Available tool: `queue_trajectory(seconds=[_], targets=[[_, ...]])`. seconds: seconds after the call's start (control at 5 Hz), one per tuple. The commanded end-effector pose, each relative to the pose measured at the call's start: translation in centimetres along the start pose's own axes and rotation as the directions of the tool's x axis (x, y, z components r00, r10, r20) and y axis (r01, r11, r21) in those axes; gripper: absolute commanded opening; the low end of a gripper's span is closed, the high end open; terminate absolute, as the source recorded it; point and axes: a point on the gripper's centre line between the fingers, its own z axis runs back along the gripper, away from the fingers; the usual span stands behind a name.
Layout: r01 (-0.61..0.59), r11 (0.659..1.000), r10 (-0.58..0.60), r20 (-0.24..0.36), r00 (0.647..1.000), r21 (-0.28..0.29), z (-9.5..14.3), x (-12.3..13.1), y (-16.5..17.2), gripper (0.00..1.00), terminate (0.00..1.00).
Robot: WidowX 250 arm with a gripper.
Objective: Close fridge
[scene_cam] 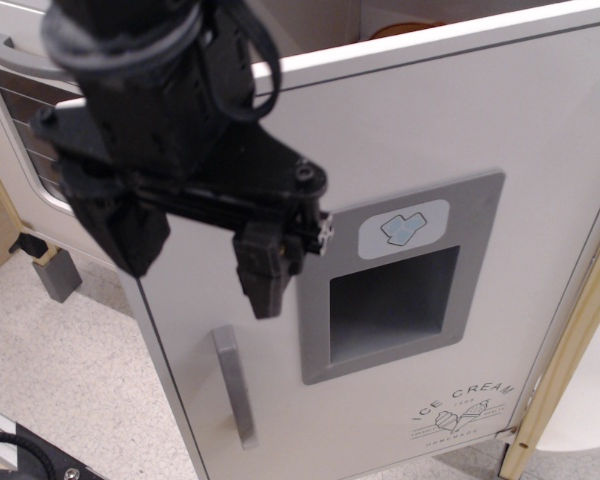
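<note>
The white fridge door [460, 140] stands open, swung out toward the camera. It has a grey recessed dispenser panel [400, 285], a grey vertical handle [234, 385] and an "ICE CREAM" print [466, 405]. My black gripper [200, 262] hangs in front of the door's upper left part, above the handle. Its jaws are open and empty. One fingertip [265, 290] points down just left of the dispenser panel, and the other [132, 240] is at the door's left edge. Whether the fingers touch the door face I cannot tell.
The white oven door with its wire-lined window [20, 120] and horizontal grey handle [15, 50] is behind on the left. A small grey block [58, 272] sits on the speckled floor. A light wooden post [570, 350] runs along the right. A black cable [25, 455] lies at bottom left.
</note>
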Motion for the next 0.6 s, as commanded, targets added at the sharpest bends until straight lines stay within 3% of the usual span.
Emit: queue_trajectory(seconds=[0.0, 0.4], targets=[[-0.018, 1.0, 0.02, 0.093, 0.996, -0.019, -0.9, 3.2, 1.9, 1.0, 0.0], [-0.104, 0.993, 0.11, 0.127, 0.986, -0.051, -0.7, 7.0, 3.0, 1.0, 0.0]])
